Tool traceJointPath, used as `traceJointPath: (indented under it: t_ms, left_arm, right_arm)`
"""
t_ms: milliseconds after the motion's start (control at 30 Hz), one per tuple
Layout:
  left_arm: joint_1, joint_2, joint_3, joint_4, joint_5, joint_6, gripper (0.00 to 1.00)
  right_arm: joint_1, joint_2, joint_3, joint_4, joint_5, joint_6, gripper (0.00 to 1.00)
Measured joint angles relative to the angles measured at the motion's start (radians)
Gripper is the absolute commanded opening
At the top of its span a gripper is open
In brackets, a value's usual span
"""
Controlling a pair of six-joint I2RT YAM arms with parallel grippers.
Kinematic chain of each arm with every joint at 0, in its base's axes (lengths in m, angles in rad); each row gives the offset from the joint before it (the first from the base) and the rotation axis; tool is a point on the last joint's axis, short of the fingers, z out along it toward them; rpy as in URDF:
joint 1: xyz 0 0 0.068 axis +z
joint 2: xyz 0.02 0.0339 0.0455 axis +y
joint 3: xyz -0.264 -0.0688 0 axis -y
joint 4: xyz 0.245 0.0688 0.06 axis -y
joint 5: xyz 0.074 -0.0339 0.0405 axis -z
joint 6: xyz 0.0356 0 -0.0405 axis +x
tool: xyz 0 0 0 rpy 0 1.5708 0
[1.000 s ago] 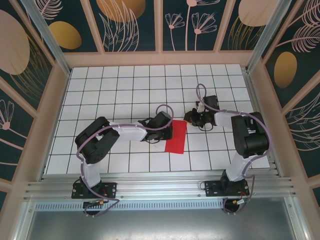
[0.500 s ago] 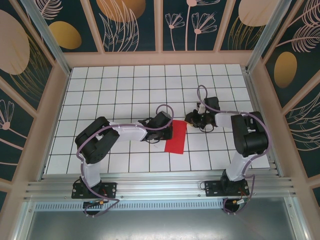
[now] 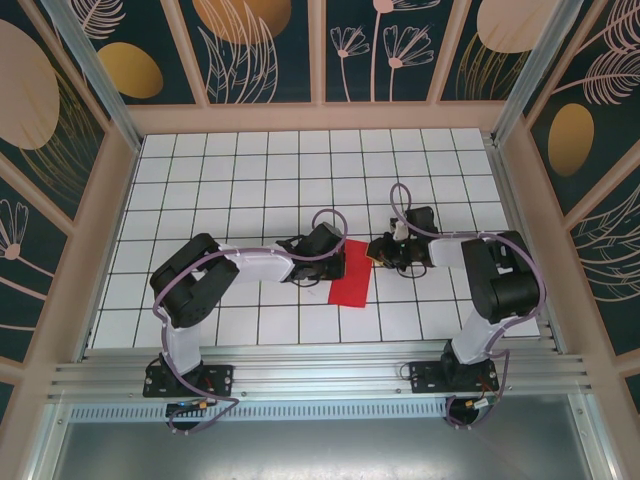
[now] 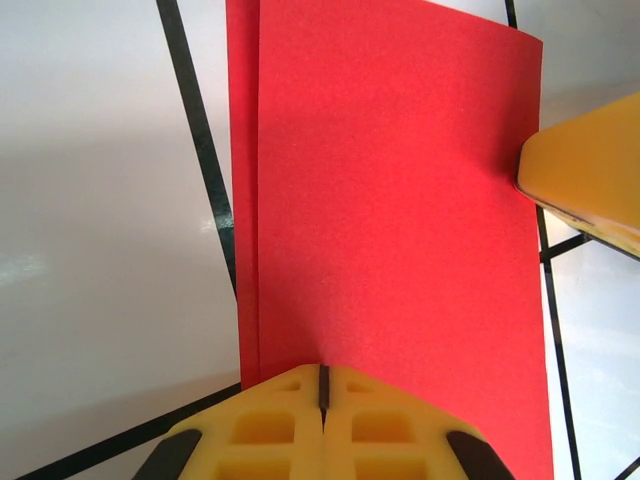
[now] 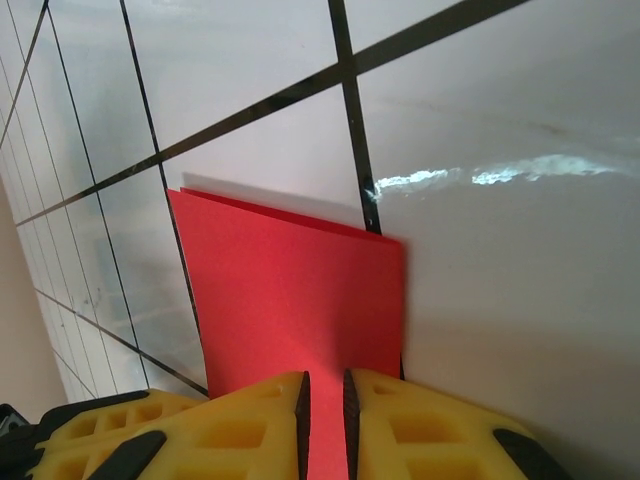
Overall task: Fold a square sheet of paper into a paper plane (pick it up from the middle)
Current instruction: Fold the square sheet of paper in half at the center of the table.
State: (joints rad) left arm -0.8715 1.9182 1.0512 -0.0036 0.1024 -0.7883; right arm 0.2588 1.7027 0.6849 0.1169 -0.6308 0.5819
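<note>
The square sheet of paper (image 3: 352, 275), bright red, lies flat on the tiled surface (image 3: 250, 180) between the two arms. It is doubled into an upright rectangle, and two layers show slightly offset along one long edge in the left wrist view (image 4: 390, 200). The left hand (image 3: 337, 264) meets the sheet's left side with its fingers pressed together over the paper's edge (image 4: 322, 375); whether any paper is caught between them cannot be told. The right hand (image 3: 378, 252) meets the opposite side, one of its fingers (image 4: 585, 170) touching that edge. Its jaws stand partly open with a gap through which red shows, so it is not pinching the sheet. The step judged in hand is setting the centre fold. The next move calls for opening the sheet and bringing the corners to the crease.
</note>
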Motion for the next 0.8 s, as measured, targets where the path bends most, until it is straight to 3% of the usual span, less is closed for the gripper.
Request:
traceJointPath:
  t_ms: [367, 800]
  left_arm:
    - [0.000, 0.000, 0.000, 0.000, 0.000, 0.000, 0.00]
    - [0.000, 0.000, 0.006, -0.010, 0.000, 0.018, 0.00]
  right_arm:
    - [0.062, -0.124, -0.019, -0.027, 0.006, 0.001, 0.21]
    - [0.098, -0.117, -0.085, -0.040, 0.072, 0.008, 0.22]
